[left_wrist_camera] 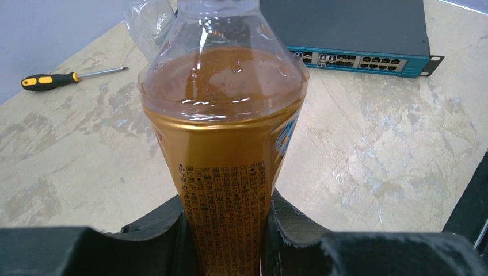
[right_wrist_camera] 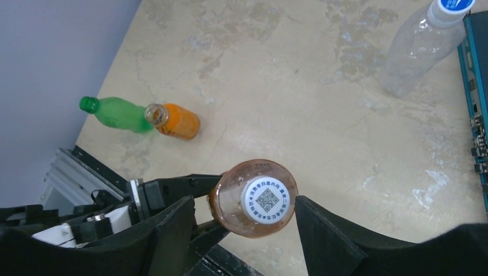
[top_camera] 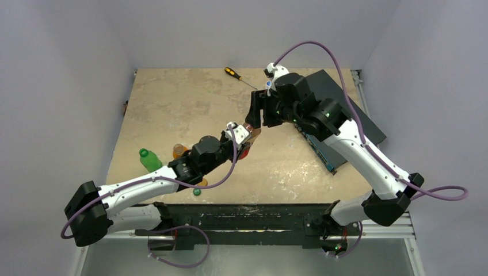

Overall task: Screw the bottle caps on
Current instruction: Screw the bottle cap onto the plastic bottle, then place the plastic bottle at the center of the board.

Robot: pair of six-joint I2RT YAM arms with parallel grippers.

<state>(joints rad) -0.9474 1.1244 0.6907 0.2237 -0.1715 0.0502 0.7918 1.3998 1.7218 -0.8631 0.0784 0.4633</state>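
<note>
Bottle (left_wrist_camera: 224,144), likely thin and crushable, is clamped by left gripper (left_wrist_camera: 225,233); cap (right_wrist_camera: 266,199), best pinched at its rim, is straddled by right gripper (right_wrist_camera: 247,227), jaws apart.

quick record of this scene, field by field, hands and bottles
left hand: shut on amber bottle
white cap: on the amber bottle's neck
right hand: open, straddling the white cap
green bottle: standing, capped
orange bottle: standing beside green bottle, uncapped
clear bottle: standing, capped

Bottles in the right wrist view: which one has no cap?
The orange bottle beside the green bottle: its mouth is open. The green bottle, clear bottle and held amber bottle are capped.
</note>
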